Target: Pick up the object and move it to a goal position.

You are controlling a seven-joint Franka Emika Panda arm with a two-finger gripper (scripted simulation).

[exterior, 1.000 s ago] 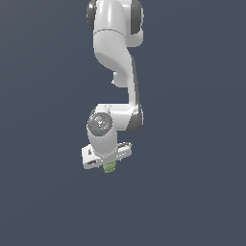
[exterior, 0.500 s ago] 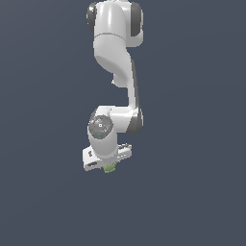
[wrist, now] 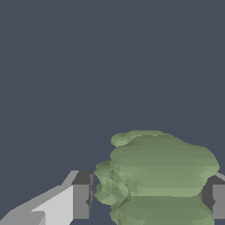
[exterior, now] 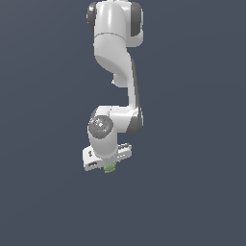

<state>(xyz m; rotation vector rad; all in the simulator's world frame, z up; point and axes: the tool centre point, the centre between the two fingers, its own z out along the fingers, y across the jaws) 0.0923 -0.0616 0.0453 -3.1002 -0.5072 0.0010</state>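
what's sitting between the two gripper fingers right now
The green lumpy chunk fills the gap between the gripper fingers, shown in the wrist view; the exterior view shows only a green bit under the gripper.

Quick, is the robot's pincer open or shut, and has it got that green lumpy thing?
Pincer: shut on the green lumpy chunk, one finger pad on each side of it.

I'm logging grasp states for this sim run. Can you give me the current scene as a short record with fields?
arm: one white Panda, reaching down in the exterior view
gripper: shut on object, a finger on each side
object: olive-green, lumpy, ridged chunk; only a bit shows below the gripper in the exterior view
background: plain dark grey-blue
goal: no marker visible
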